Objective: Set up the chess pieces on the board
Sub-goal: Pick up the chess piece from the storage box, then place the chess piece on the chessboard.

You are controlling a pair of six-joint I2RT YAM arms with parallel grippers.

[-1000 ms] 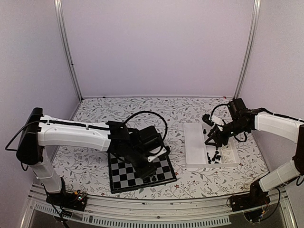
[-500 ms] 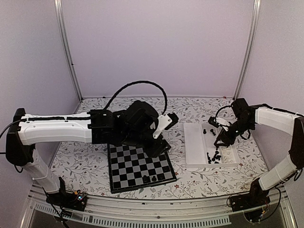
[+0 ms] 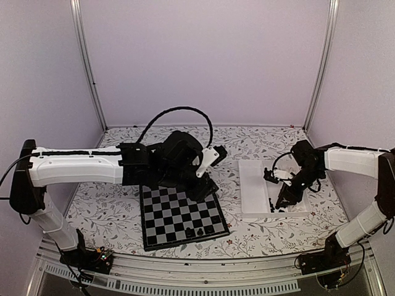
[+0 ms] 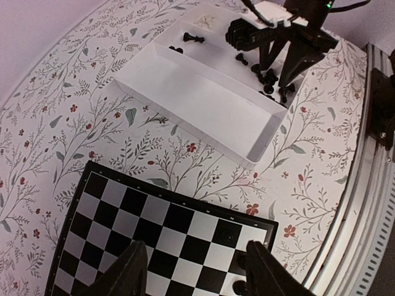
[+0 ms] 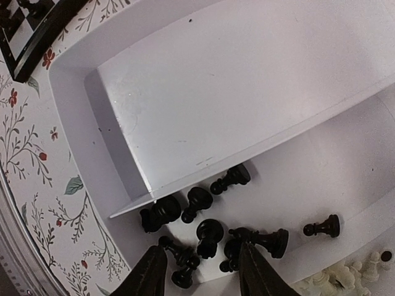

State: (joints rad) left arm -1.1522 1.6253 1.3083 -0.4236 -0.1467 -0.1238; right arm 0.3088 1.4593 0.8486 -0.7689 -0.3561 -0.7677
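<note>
The board (image 3: 176, 216) lies at the table's front left and also shows in the left wrist view (image 4: 154, 228). Three black chess pieces (image 3: 199, 232) stand near its front right corner, seen again in the left wrist view (image 4: 242, 264). My left gripper (image 3: 205, 187) hovers above the board's far right part, open and empty (image 4: 197, 271). Several black chess pieces (image 5: 210, 231) lie heaped in the near end of the white tray's right compartment (image 3: 279, 203). My right gripper (image 3: 282, 198) hangs just above that heap, open and empty (image 5: 203, 274).
The white compartmented tray (image 3: 252, 185) lies right of the board, its wide left compartment (image 5: 216, 80) bare. Pale cream pieces (image 5: 345, 274) sit in a further compartment. More black pieces (image 4: 194, 38) lie farther back in the tray. The table's front rail (image 3: 203, 271) runs close in front of the board.
My left gripper has risen from the board's front right corner and moved back over its far edge. My right gripper has moved nearer and lower, onto the heap of black pieces.
</note>
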